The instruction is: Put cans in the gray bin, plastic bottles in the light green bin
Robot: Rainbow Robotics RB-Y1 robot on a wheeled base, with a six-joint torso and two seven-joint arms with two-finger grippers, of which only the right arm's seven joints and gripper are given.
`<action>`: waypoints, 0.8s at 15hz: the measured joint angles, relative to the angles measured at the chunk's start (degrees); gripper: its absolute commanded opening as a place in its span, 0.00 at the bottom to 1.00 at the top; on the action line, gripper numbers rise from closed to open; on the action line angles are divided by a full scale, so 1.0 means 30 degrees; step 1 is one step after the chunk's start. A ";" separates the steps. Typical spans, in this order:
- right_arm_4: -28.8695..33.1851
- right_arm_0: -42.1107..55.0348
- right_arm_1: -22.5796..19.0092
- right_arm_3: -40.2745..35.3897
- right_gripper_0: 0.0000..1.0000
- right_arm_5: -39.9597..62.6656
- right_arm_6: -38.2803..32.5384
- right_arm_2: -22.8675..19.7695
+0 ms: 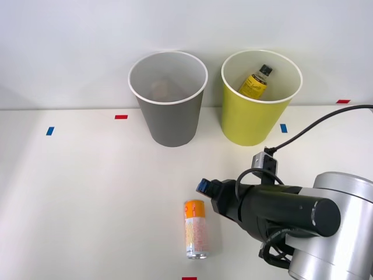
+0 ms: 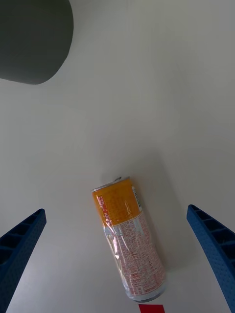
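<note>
An orange-and-white can lies on its side on the white table near the front edge. My right gripper hovers just right of and above it, open and holding nothing. The wrist view looks down on the can lying between my two spread blue fingers, apart from both. The gray bin stands at the back, with something brownish dimly seen inside. Beside it on the right stands the light green bin, holding a plastic bottle with black cap and yellow label.
Red tape marks and blue tape marks dot the table. A red mark lies just beyond the can's silver end. A black cable loops from my arm toward the right. The gray bin's wall shows in the wrist view.
</note>
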 measured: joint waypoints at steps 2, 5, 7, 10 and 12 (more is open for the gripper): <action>-0.1010 -0.0944 0.0310 0.1023 1.00 0.0003 -0.1660 0.0001; -0.1885 -0.2162 0.0388 0.2115 1.00 0.0004 -0.4319 0.0001; -0.2162 -0.2577 -0.0059 0.2311 1.00 0.0004 -0.5836 0.0045; -0.2773 -0.3248 -0.0630 0.2495 1.00 0.0017 -0.4334 0.0708; -0.2654 -0.3430 -0.0736 0.2521 1.00 0.0019 -0.2335 0.1264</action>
